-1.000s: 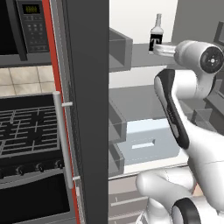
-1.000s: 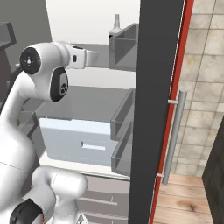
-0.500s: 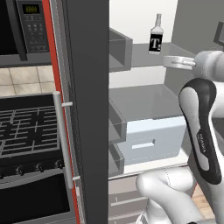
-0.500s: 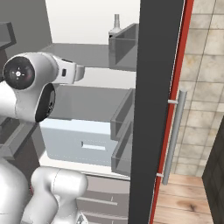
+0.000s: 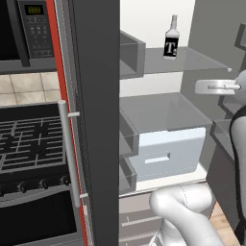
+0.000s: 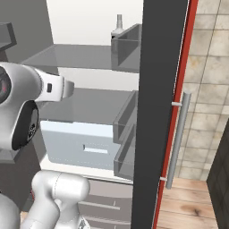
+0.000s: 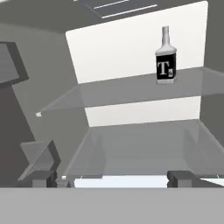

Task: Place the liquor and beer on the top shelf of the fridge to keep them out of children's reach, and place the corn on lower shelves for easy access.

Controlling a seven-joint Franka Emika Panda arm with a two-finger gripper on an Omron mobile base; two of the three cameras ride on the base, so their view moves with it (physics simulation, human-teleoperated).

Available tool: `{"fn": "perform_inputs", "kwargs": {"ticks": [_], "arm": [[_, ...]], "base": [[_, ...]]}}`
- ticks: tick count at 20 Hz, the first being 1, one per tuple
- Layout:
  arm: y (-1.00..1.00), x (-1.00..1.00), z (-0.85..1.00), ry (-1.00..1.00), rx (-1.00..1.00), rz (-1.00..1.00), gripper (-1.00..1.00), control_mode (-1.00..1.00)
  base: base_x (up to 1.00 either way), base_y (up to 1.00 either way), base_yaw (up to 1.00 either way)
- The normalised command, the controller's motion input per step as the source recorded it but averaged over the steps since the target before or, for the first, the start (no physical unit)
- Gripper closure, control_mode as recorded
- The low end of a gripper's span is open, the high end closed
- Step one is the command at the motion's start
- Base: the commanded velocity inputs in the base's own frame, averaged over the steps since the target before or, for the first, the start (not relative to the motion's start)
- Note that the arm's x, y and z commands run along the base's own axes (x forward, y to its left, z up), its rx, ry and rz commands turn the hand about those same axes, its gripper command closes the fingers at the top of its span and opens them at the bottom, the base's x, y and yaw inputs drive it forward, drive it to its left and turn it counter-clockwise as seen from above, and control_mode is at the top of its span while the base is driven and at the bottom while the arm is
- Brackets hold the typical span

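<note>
Pale liquor (image 7: 166, 57) bottle stands upright on the top shelf (image 7: 131, 89) of the fridge (image 5: 158, 120), well above and beyond the fingertips (image 7: 181, 177), to their right. Gripper (image 7: 111, 179) spread wide, nothing between the jaws, well apart from the bottle. Liquor step looks finished; beer and corn not yet shelved. Next, probably: back out of the fridge, go after the beer.

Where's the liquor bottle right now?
The liquor stands upright on the fridge's top shelf, near the back wall; in the right base view a door bin half hides it.
</note>
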Motion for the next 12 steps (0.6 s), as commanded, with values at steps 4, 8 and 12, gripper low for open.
{"fn": "perform_inputs", "kwargs": {"ticks": [4, 8, 12], "arm": [[0.05, -0.58, -0.22, 0.13, -0.14, 0.00, -1.00, -1.00], [0.02, -0.20, -0.36, 0.16, -0.17, -0.01, -1.00, -1.00], [0.00, 0.00, -0.45, 0.11, -0.16, -0.03, -1.00, -1.00]], "base": [[0.00, 0.00, 0.00], [0.00, 0.00, 0.00], [0.00, 0.00, 0.00]]}}
